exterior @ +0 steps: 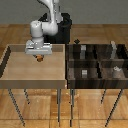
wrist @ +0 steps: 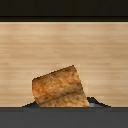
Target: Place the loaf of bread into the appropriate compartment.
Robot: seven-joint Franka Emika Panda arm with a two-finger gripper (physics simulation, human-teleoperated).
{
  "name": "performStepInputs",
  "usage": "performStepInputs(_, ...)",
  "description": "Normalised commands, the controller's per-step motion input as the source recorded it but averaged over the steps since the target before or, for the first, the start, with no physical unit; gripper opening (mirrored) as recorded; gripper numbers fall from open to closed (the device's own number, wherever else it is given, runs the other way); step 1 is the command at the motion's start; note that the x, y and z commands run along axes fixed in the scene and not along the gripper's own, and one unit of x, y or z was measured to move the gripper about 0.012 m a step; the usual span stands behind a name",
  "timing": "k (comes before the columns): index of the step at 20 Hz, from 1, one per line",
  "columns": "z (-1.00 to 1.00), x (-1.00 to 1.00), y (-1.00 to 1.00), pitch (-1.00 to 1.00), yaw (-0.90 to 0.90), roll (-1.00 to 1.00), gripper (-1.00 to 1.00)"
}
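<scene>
Pincer (exterior: 39, 56) gripping the loaf of bread (exterior: 39, 58) above the light wooden tray (exterior: 30, 70).

Its fingers are closing on the small orange-brown lump, which is hanging just under them near the tray's far wall. The carrying step is in hand, I judge; next the arm is needing to travel toward the exterior view's right, over the dark compartment box (exterior: 100, 64). Only the wrist view is showing the loaf (wrist: 57, 87) close up, tilted; only the exterior view is showing the compartments.
</scene>
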Motion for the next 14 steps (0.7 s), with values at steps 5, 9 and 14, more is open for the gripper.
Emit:
performStepInputs(5,0.60,0.00,0.20,0.00,0.00,0.00,-1.00)
performStepInputs(9,0.00,0.00,1.00,0.00,0.00,0.00,-1.00)
performStepInputs(14,0.00,0.00,1.00,0.00,0.00,0.00,-1.00)
